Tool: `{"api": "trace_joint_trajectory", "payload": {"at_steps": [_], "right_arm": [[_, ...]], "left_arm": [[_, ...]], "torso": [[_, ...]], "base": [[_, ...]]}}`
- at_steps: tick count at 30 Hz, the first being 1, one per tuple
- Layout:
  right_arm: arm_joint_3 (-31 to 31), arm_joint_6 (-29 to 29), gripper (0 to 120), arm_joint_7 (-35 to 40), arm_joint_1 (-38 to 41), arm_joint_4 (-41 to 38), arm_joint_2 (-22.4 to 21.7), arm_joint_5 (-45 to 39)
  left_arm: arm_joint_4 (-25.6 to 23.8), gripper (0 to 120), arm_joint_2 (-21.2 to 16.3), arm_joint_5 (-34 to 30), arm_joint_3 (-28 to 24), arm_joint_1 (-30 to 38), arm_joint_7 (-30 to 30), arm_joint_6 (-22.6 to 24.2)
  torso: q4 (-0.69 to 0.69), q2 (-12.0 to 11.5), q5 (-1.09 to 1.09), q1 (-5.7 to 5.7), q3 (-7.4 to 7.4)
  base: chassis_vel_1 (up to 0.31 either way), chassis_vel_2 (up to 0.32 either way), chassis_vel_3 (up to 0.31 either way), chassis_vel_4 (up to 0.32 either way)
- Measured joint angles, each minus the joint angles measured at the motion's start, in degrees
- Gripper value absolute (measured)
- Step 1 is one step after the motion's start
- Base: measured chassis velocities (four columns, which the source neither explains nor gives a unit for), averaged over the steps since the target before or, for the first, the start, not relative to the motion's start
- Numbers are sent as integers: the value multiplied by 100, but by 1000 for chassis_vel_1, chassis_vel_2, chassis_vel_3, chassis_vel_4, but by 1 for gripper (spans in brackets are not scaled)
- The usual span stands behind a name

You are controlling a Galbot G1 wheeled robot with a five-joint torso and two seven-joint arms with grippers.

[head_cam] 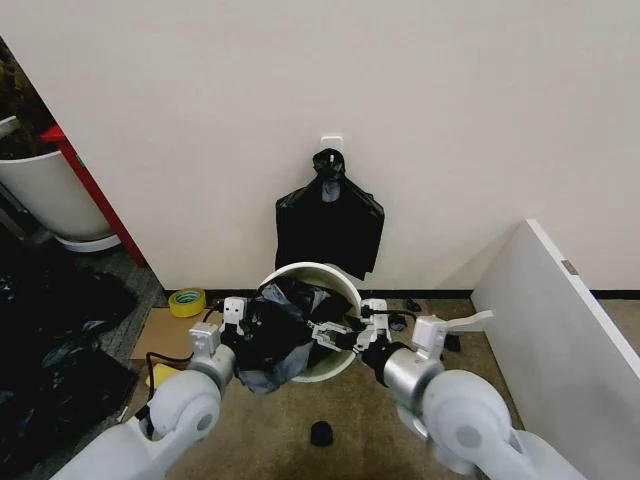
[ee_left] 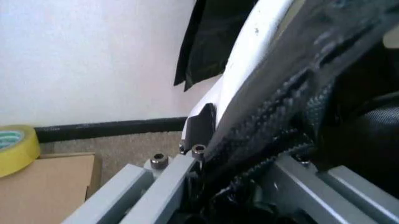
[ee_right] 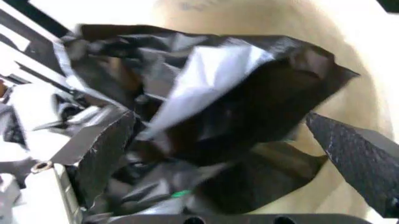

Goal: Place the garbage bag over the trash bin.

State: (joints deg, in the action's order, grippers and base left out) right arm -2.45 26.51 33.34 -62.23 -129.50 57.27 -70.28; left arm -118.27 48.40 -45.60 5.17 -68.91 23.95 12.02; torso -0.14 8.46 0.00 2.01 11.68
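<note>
You are looking into a plain utility corner of an office or lab, staged as a test spot. A bare cream wall meets brown carpet along a dark skirting strip. Left of your left claw, a roll of yellow tape lies by flattened cardboard. Beyond both claws, a knotted black bundle hangs from a wall hook. Right of your right claw, a white board leans. Far left, a heap of dark bags covers the floor beneath a white plant pot beside a red strip.
</note>
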Motion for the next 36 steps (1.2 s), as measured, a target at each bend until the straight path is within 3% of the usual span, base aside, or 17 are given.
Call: {"api": "trace_joint_trajectory", "payload": {"at_steps": [15,36], "right_arm": [[34,85,86,19,-298,3,-52,236],[-45,43,6,43,-494,99,112,498]], "left_arm": [[-137,0,39,81,101,-253,-16,-2],[-259,0,60,74,125,-440,-16,-8]], "torso": [[-1,0,0,0,0],[0,0,0,0,0]], "base": [[0,0,0,0],[0,0,0,0]]}}
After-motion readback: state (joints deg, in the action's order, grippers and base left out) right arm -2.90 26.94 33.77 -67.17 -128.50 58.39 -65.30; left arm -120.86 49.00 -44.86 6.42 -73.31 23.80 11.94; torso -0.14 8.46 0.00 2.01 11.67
